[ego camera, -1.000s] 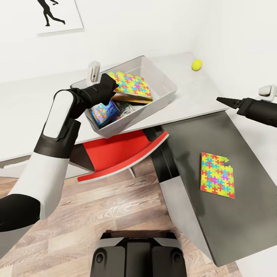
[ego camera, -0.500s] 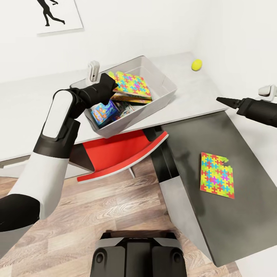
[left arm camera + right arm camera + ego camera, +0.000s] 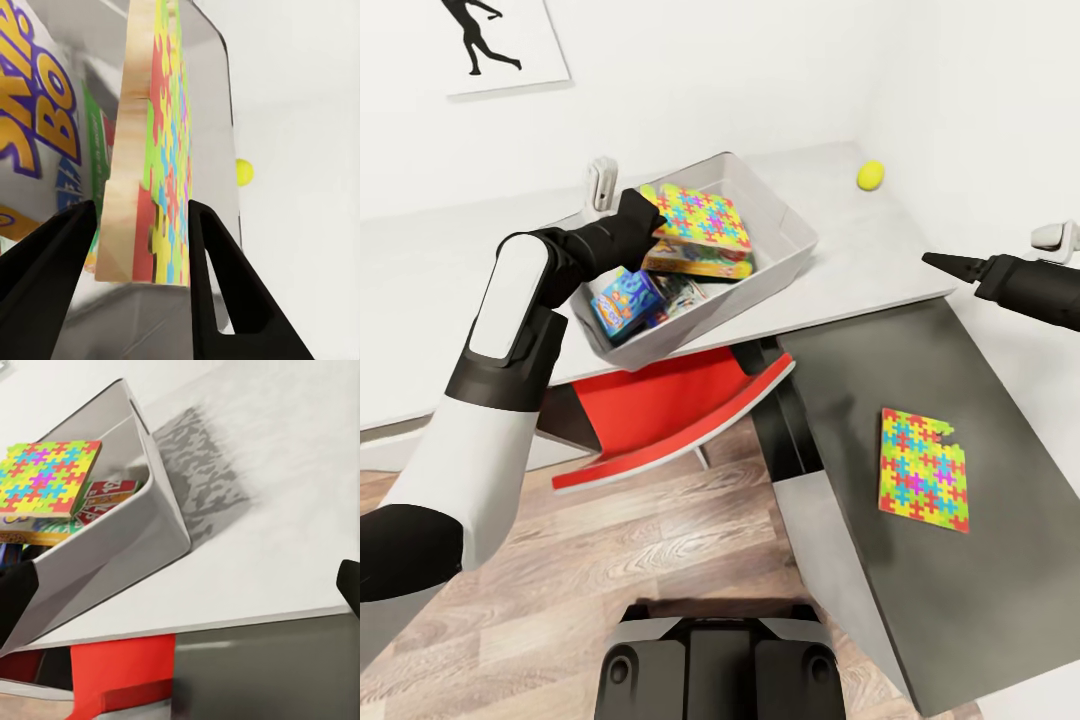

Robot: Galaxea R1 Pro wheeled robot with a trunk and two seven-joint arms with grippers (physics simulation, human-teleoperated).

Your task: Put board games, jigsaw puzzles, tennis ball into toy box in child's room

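The light-grey toy box (image 3: 785, 215) sits askew on the table (image 3: 860, 270), its near corner past the front edge. Inside lie a blue board game (image 3: 622, 300) and a yellow-red one (image 3: 695, 262). A jigsaw puzzle (image 3: 700, 215) rests tilted on top, and my left gripper (image 3: 656, 216) is shut on its edge; in the left wrist view the fingers (image 3: 206, 247) flank that puzzle (image 3: 161, 150). Another jigsaw puzzle (image 3: 923, 468) lies on the dark desk section. The tennis ball (image 3: 871, 175) sits in the far corner. My right gripper (image 3: 932, 259) hovers open beyond the box's right side, holding nothing.
A red chair (image 3: 660, 410) is tucked under the desk below the box. White walls close the desk's far and right sides, with a silhouette picture (image 3: 500, 40) above. Wood-plank floor (image 3: 660, 540) lies in front of my base.
The head view has shifted slightly, so everything sits a little lower and further left. The box's near corner looks no further past the desk edge. The arms hold their poses.
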